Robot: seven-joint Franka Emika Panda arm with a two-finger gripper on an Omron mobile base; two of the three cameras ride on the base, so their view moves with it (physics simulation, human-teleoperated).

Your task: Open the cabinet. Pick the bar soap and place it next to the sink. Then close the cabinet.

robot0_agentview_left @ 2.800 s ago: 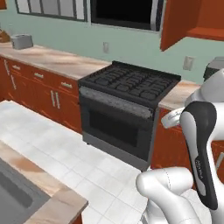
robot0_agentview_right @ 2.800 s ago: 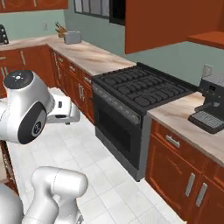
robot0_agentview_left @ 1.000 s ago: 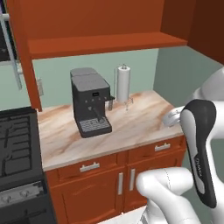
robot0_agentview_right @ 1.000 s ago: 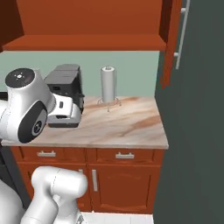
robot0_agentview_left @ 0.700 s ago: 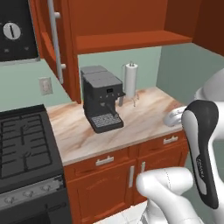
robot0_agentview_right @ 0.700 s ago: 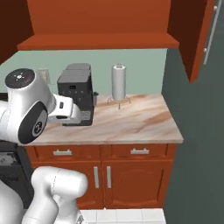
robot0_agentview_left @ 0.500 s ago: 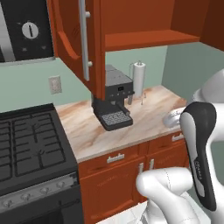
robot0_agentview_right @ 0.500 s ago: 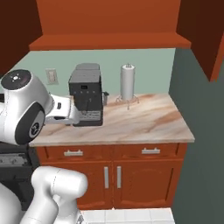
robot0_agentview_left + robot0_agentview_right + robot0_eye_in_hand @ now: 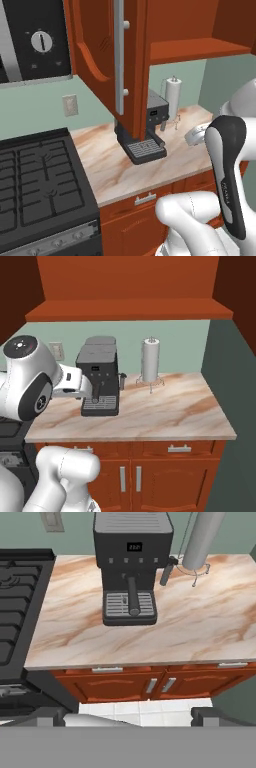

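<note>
The cabinet (image 9: 128, 287) hangs above the counter with both doors swung open. One open door (image 9: 111, 60), with its long silver handle (image 9: 119, 55), juts toward the left base view. The top of the cabinet's bottom shelf (image 9: 197, 49) shows, and the part in view is empty. The bar soap and the sink are out of view. My gripper (image 9: 129, 716) is open with nothing between its fingertips (image 9: 46, 717). It is held back from the counter edge, looking down at the counter and the lower doors.
A black coffee machine (image 9: 100, 381) (image 9: 131, 567) and a white paper-towel roll (image 9: 150, 361) (image 9: 202, 537) stand on the marble counter (image 9: 170, 416). A black stove (image 9: 35, 185) (image 9: 15, 612) adjoins it on the left. Low drawers (image 9: 180, 448) run beneath.
The whole picture has shifted as the base moved, so the open cabinet door now fills the left base view and the counter sits more central. My gripper stays open.
</note>
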